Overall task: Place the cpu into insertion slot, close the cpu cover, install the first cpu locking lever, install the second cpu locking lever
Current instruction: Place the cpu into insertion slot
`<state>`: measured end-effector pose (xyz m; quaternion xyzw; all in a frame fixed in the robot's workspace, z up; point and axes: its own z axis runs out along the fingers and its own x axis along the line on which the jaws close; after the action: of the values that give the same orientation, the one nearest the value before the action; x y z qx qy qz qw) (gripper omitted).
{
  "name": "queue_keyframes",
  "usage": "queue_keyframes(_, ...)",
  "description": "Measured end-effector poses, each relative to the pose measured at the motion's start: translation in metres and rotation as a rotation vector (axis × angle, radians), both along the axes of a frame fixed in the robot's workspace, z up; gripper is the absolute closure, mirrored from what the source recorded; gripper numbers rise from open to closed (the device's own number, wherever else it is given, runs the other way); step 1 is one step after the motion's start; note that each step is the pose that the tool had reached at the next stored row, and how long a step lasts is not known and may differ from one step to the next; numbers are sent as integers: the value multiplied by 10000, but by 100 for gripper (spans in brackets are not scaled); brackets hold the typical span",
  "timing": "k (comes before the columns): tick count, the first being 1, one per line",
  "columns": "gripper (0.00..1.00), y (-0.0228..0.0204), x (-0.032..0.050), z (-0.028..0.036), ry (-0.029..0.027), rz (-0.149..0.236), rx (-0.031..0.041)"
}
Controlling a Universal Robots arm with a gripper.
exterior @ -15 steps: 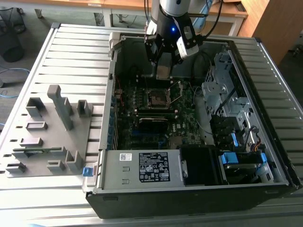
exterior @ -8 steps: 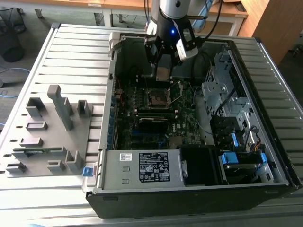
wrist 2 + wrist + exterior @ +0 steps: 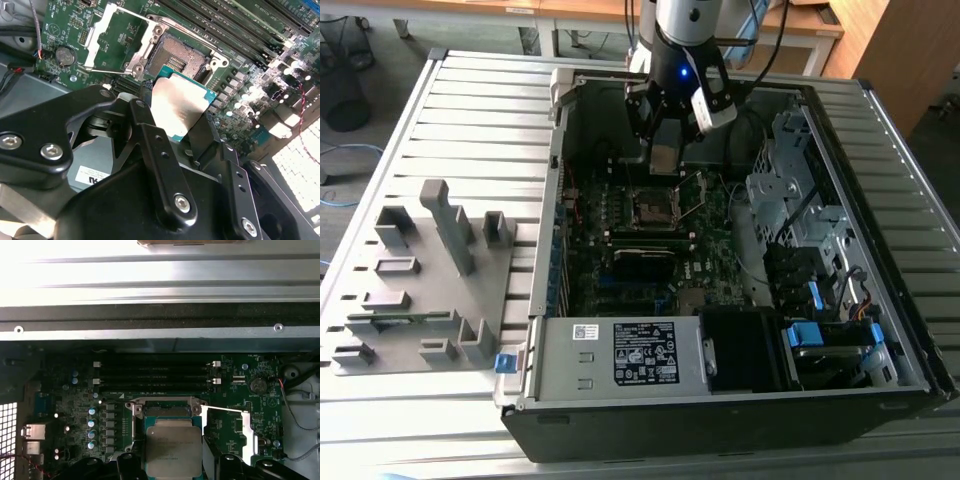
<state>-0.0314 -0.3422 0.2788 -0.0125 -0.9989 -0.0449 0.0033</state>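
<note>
The cpu [image 3: 663, 158] hangs pinched by its edges in the gripper [image 3: 663, 150], above the insertion slot [image 3: 653, 207]. Below it an open computer case [image 3: 620, 400] lies on a slatted metal table [image 3: 470, 110], with a wooden desk [image 3: 590, 8] behind. In the second wrist view, black fingers [image 3: 145, 125] clamp the cpu [image 3: 177, 107] just short of the bare insertion slot [image 3: 177, 57], and the cpu cover [image 3: 96, 40] stands flipped open beside it. In the first wrist view, the cpu [image 3: 172, 450] hovers over the green motherboard [image 3: 235, 390], near the insertion slot [image 3: 167, 410].

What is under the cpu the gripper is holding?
The insertion slot lies below the cpu, which the gripper holds above it. The slot's contact field is bare where it shows; the cpu hides the rest. The cpu cover is swung open beside the slot.
</note>
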Motion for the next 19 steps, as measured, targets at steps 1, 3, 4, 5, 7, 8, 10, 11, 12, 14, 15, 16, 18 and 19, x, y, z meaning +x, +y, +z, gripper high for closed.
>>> queue_keyframes(1,46,0,0,-1,0,0,-1)
queue_keyframes(3,46,0,0,-3,-2,0,0)
queue_keyframes(4,46,0,0,-5,-4,0,0)
queue_keyframes(5,46,0,-1,-8,-6,0,2)
queue_keyframes(7,46,0,-2,-14,-7,0,1)
queue_keyframes(8,46,0,-2,-17,-7,0,0)
queue_keyframes(10,46,0,-2,-17,-6,0,-3)
queue_keyframes(11,46,0,-2,-19,-7,0,0)
queue_keyframes(12,46,0,-2,-19,-7,0,0)
queue_keyframes(14,46,0,-2,-23,-9,-1,2)
queue_keyframes(15,46,0,-2,-27,-9,0,5)
queue_keyframes(16,46,0,-3,-30,-9,0,2)
queue_keyframes(18,46,0,-4,-32,-6,0,-2)
queue_keyframes(19,46,0,-4,-32,-6,0,-2)
